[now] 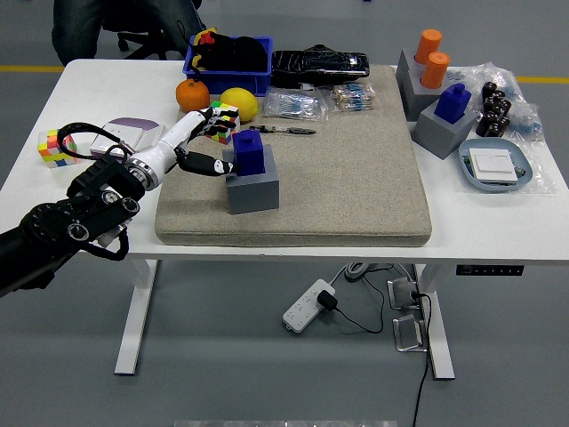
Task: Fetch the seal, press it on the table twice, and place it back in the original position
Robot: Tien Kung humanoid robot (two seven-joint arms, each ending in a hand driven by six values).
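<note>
A blue seal [248, 153] stands upright in a grey block holder [252, 187] on the left part of the beige mat [356, 169]. My left hand [206, 142] reaches in from the left, fingers spread and open, thumb tip almost touching the seal's left side. The other fingers lie over the colourful cube [220, 121] behind it. Nothing is held. A second blue seal [454, 100] sits in another grey holder [442, 130] at the right. My right arm is out of the picture.
An orange [191, 93], a lemon [238, 103] and a blue bin [227, 60] stand behind the hand. A small cube [54, 147] lies at the far left. Orange cylinders [431, 55], a blue tray [494, 167] and bags sit at the right. A seated person's legs [98, 16] show at the top left.
</note>
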